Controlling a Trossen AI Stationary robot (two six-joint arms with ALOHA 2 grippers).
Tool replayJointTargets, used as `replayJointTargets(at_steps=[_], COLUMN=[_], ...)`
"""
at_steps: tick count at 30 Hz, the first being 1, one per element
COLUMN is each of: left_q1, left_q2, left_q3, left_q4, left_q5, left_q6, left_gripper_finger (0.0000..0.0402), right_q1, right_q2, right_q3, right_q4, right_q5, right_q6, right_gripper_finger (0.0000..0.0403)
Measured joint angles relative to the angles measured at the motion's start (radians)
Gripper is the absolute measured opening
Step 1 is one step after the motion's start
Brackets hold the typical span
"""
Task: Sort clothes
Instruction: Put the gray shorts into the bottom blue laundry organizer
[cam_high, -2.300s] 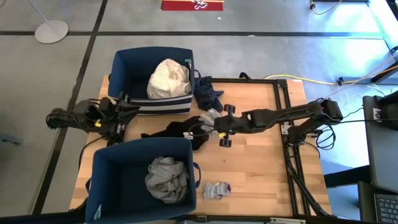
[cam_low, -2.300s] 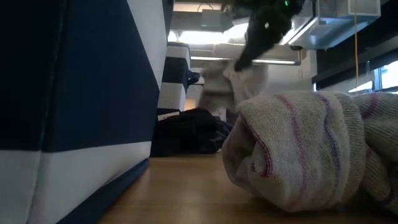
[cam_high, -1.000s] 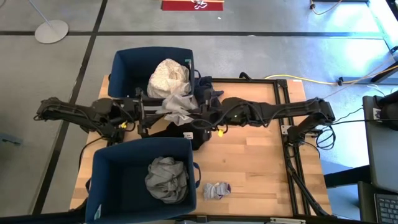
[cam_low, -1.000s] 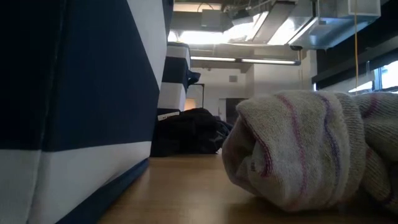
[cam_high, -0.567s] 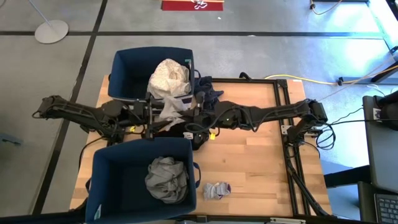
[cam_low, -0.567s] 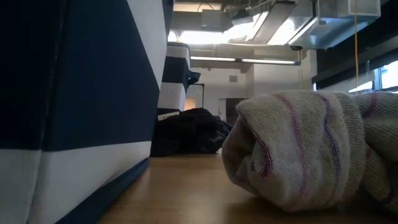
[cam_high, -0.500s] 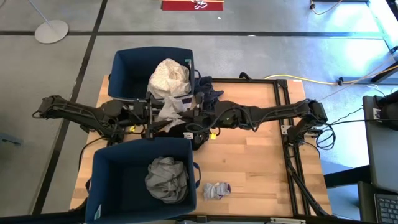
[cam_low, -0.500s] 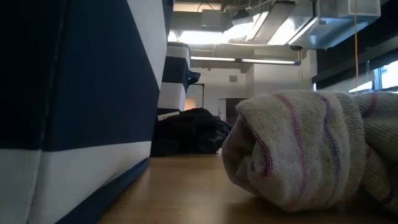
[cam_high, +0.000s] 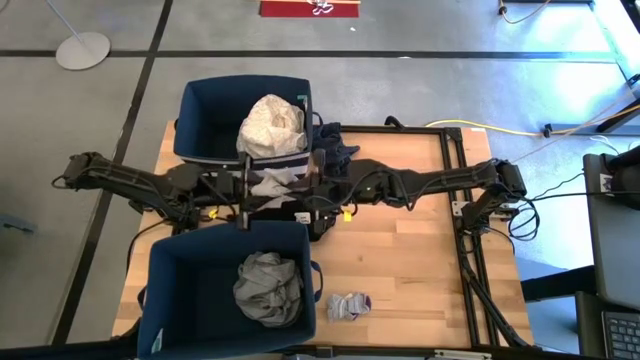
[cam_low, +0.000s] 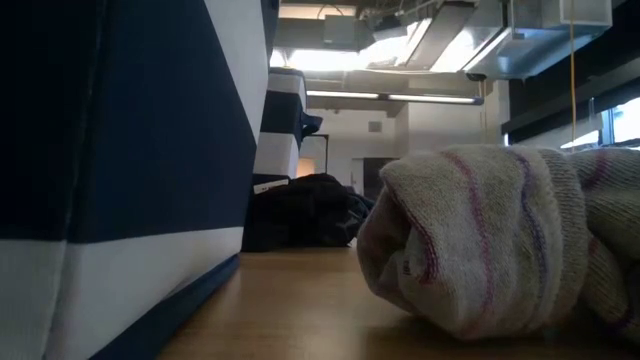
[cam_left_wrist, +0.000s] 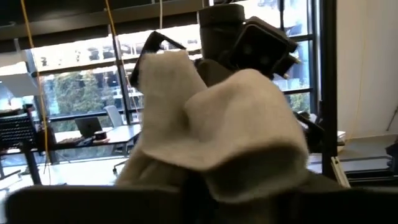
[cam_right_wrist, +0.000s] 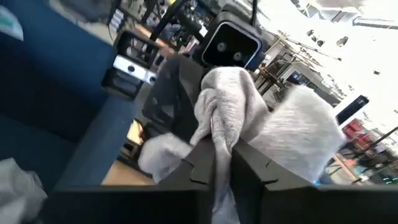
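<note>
1. A light grey garment (cam_high: 278, 181) hangs stretched between the two tools, above the gap between the two navy bins — held at both ends, I judge, as a handover or to spread it before it is dropped.
2. The right tool (cam_high: 313, 182) is pinched narrow on one end of it; in the right wrist view the cloth (cam_right_wrist: 231, 118) runs down between the dark fingers (cam_right_wrist: 202, 167).
3. The left tool (cam_high: 243, 186) meets the other end. In the left wrist view the fabric (cam_left_wrist: 211, 134) is bunched right at it, but whether its jaws have gripped I cannot tell.
4. Under the garment a black garment (cam_high: 283, 211) lies on the tabletop (cam_high: 400, 260), unsorted.
5. The far bin (cam_high: 198, 120) holds a cream patterned bundle (cam_high: 272, 126); a navy garment (cam_high: 335, 148) sits beside its corner.
6. The near bin (cam_high: 190, 275) holds a grey garment (cam_high: 268, 288) — light and grey seem kept apart.
7. A striped cream sock (cam_high: 348, 306) lies near the tabletop's front edge, filling the low view (cam_low: 490, 235).
</note>
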Motion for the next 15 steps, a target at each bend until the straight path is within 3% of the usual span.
replayJointTargets(at_steps=[4, 8, 11, 15], left_q1=[-0.012, -0.025, -0.031, -0.046], left_q2=[-0.013, -0.045, -0.080, -0.089], left_q3=[0.000, 0.004, 0.052, 0.202], left_q4=[-0.015, -0.064, -0.218, -0.591], left_q5=[-0.005, -0.017, -0.019, 0.028], left_q6=[0.039, 0.038, -0.001, -0.081], left_gripper_finger=[0.0021, 0.0020, 0.0019, 0.0007], right_q1=[0.003, 0.042, 0.089, 0.140], right_q2=[0.000, -0.027, -0.080, -0.136], right_q3=[0.001, 0.001, 0.001, 0.002], right_q4=[0.007, -0.035, -0.100, -0.221], right_q5=[-0.015, 0.097, 0.258, 0.432], right_q6=[0.079, 0.080, 0.042, 0.000], right_gripper_finger=[0.0114, 0.0185, 0.0221, 0.0247])
